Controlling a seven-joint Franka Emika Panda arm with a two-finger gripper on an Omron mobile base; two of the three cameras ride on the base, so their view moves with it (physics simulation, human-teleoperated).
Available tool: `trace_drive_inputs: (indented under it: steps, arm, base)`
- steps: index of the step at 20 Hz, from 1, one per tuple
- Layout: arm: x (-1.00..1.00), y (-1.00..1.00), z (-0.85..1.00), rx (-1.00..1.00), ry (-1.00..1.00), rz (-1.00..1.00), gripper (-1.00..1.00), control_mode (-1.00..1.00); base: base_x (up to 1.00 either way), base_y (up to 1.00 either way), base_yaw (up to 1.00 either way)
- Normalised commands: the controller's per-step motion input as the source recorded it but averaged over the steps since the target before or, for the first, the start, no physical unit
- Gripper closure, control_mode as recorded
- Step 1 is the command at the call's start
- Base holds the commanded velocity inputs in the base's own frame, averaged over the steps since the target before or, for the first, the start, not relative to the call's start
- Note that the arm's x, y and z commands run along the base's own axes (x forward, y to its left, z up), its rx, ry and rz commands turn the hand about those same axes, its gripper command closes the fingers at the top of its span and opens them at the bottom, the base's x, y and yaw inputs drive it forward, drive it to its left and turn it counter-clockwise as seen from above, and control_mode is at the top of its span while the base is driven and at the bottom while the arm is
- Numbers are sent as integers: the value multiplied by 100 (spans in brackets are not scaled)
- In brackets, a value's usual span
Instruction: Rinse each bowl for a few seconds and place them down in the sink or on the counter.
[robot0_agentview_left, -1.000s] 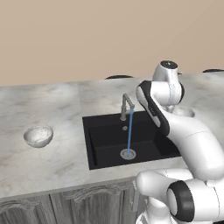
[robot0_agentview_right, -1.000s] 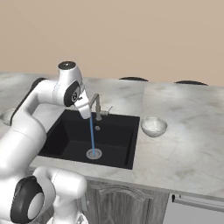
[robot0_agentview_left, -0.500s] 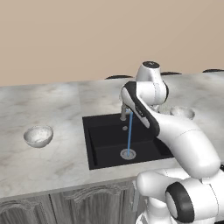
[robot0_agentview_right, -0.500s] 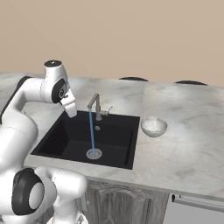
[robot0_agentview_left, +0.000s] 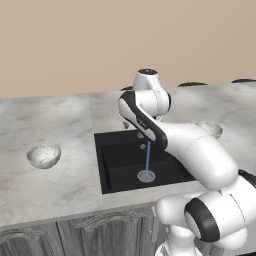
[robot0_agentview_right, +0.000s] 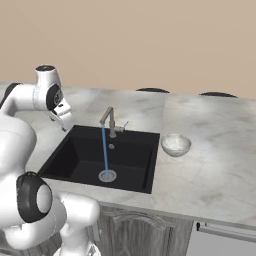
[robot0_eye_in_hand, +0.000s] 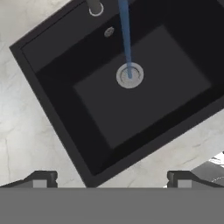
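The black sink has water running from the grey faucet onto its round drain. One speckled bowl stands upright on the counter left of the sink. A second bowl stands just right of the basin; in the left base view that bowl is partly behind my arm. My gripper hangs open above the sink's left rim, well away from both bowls. In the hand view the gripper has wide-apart fingertips with nothing between them.
The marbled counter runs wide on both sides of the sink, with grey cabinet doors below. Dark rounded shapes sit just beyond its far edge. A plain beige wall stands behind.
My arm has swung left, carrying the hand from above the middle of the basin to its left rim. The gripper stays open, the water keeps running and both bowls stay put.
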Motion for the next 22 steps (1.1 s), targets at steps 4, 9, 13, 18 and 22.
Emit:
trace_drive_inputs:
  steps: [4, 9, 13, 18, 22]
  arm:
    - [5, 61, -17, -6, 0, 8, -100, -100]
    - [21, 54, -19, -3, 1, 2, -100, -100]
    - [35, 43, -16, 0, 7, 0, -100, -100]
    - [35, 33, -9, 4, 10, 1, -100, -100]
    - [21, 38, -1, 4, 14, 2, -100, -100]
  base:
    - [0, 0, 0]
    - [0, 0, 0]
    - [0, 0, 0]
    - [0, 0, 0]
    - [0, 0, 0]
